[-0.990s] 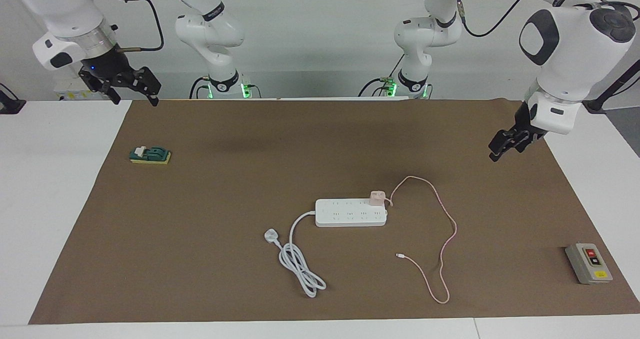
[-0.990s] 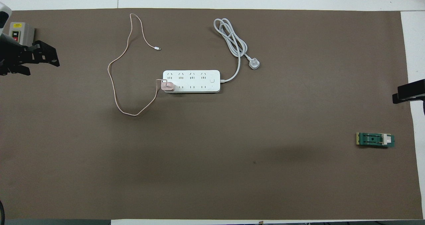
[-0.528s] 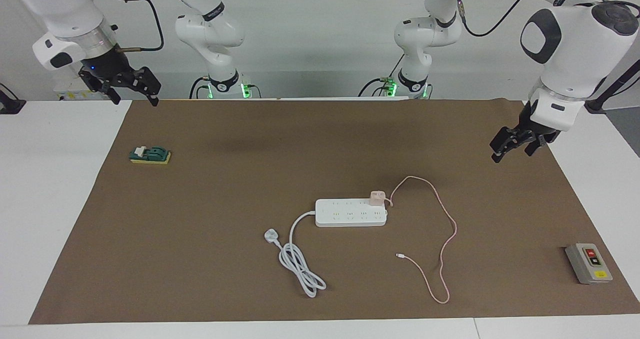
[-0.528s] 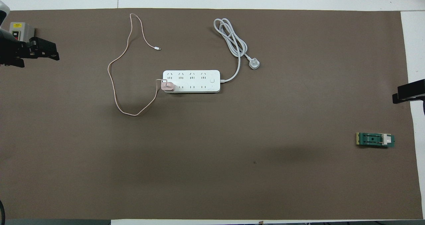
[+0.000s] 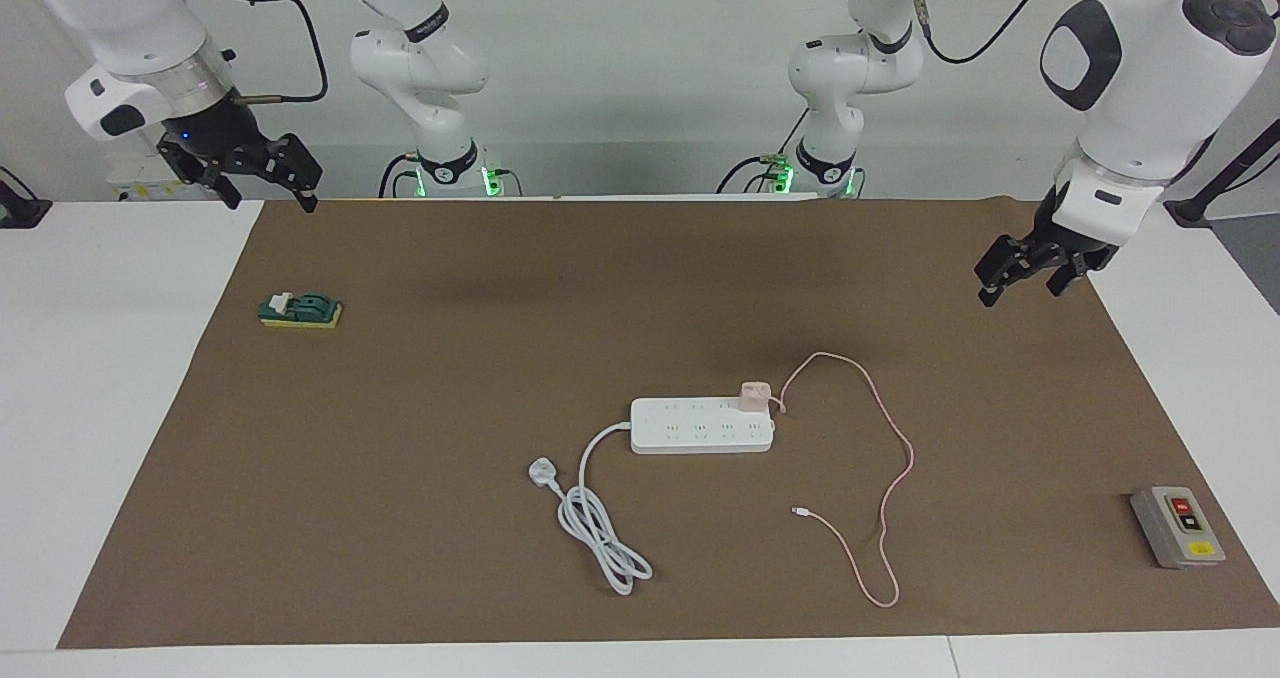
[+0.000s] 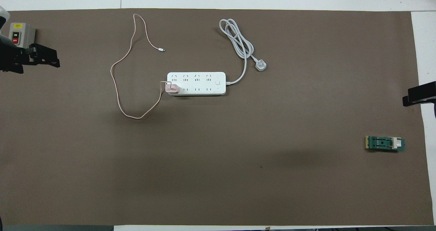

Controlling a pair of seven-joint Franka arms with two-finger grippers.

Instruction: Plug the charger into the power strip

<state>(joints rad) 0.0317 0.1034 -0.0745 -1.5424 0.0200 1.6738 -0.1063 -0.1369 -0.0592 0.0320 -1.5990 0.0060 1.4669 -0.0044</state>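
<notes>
Where it sits, charger (image 5: 754, 394) occupies power strip (image 5: 700, 428).

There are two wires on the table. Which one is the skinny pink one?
The thin pink cable running from the pale pink cube charger on the white power strip. The other, the strip's thick white cord, ends in a three-pin plug.

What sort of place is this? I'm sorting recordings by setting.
Probably a robotics lab bench: two white robot arms mounted at a white table under a brown mat, with test props, a power strip and a button box.
</notes>
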